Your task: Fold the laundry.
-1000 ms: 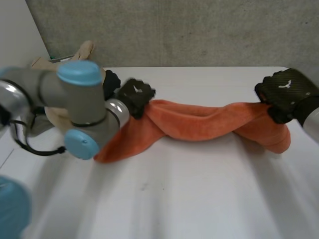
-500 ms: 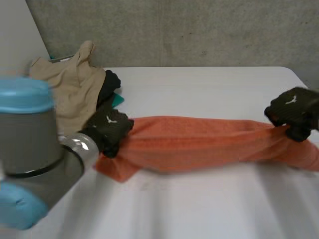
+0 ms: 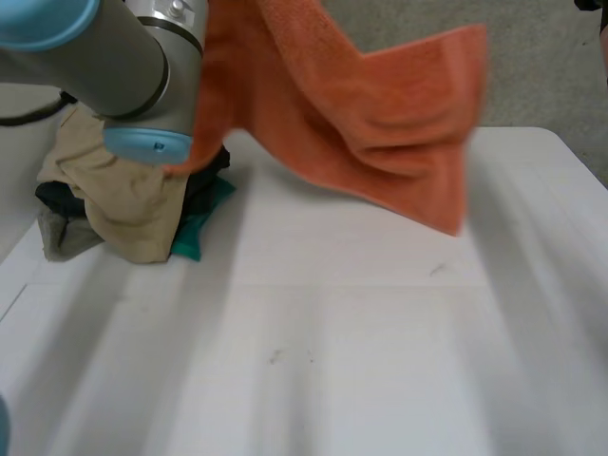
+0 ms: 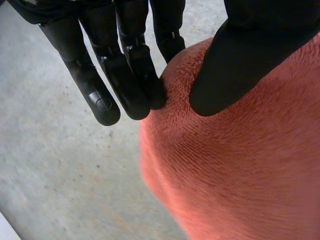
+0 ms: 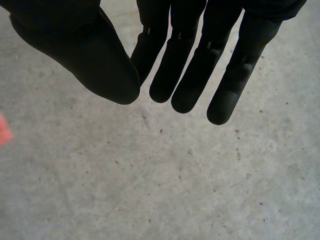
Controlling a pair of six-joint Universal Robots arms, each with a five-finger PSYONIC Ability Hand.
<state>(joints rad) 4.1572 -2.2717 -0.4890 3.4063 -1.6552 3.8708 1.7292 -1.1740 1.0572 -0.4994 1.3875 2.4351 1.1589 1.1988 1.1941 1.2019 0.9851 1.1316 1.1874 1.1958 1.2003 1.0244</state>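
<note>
Towel (image 3: 380, 123) edges hanging above table (image 3: 332, 361), pinched in left hand (image 4: 125, 65), right hand (image 5: 190, 65) shut

Fuzzy terry nap on orange towel (image 3: 380, 123); table (image 3: 332, 361) smooth, matt.

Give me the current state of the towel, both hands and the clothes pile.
Towel: lifted, hanging loose, not folded.
Left hand: shut, fingers and thumb pinching the towel.
Right hand: shut, fingers straight, holding nothing.
Clothes pile: heaped and unfolded on the table, beside the left arm.
</note>
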